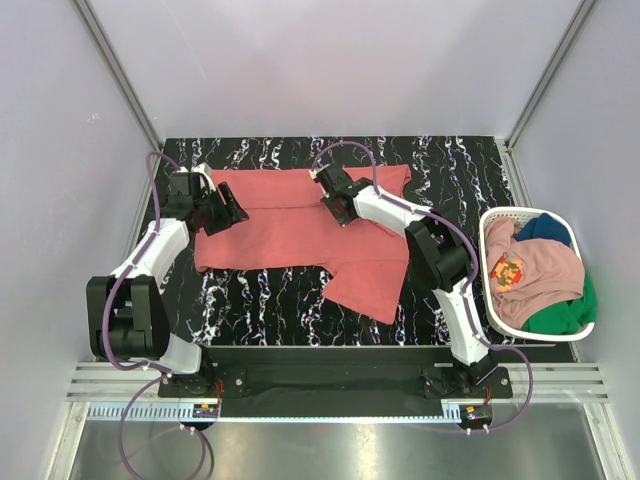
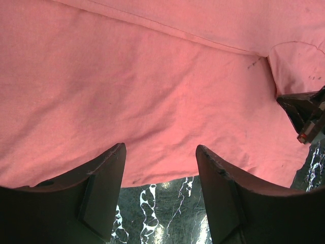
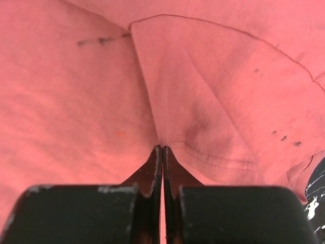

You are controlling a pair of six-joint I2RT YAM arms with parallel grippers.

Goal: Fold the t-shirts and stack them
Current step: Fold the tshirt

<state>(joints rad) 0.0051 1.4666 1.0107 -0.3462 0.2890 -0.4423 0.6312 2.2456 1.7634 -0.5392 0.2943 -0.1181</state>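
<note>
Two right fingers clenched on coral-red t-shirt at stitched hem; left fingers spread, empty, over shirt's edge

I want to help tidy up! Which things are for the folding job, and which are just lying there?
For the job: coral-red t-shirt, pink t-shirt, dark blue t-shirt, green t-shirt.
Just there: white laundry basket, black marbled table.
</note>
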